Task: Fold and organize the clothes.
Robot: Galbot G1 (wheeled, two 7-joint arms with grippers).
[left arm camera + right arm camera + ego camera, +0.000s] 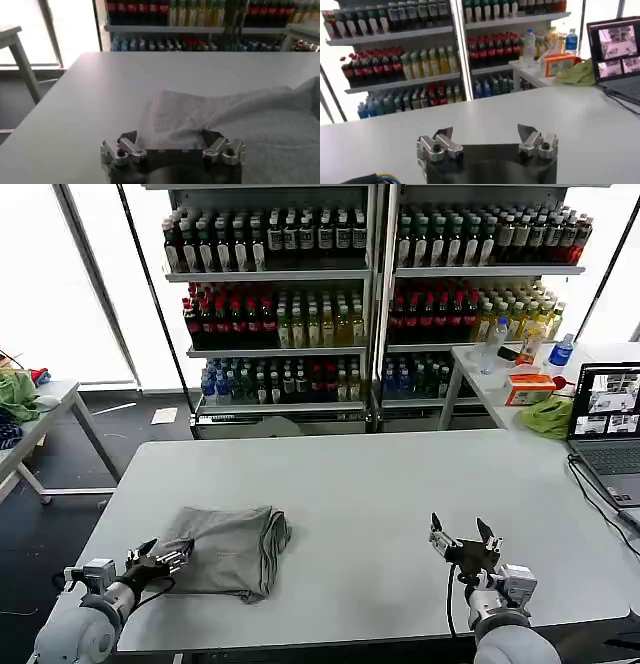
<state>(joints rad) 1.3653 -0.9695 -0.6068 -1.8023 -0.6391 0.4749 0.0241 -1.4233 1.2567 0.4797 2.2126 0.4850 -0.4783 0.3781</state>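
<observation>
On counter (350, 484), left tool (165, 560) wide open, empty, at folded shirt (232, 546) edge; careless closing may undo fold. Right tool (462, 536) open, empty, apart.

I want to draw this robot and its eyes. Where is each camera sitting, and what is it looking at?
Head view: up on the robot's head, looking forward and down at the grey table, with the left gripper at the folded grey T-shirt and the right gripper open over bare table.
Left wrist view: on the left arm's wrist, looking over its open gripper at the T-shirt.
Right wrist view: on the right wrist, looking past its gripper towards the drink shelves.
All three share the table and shelves.
</observation>
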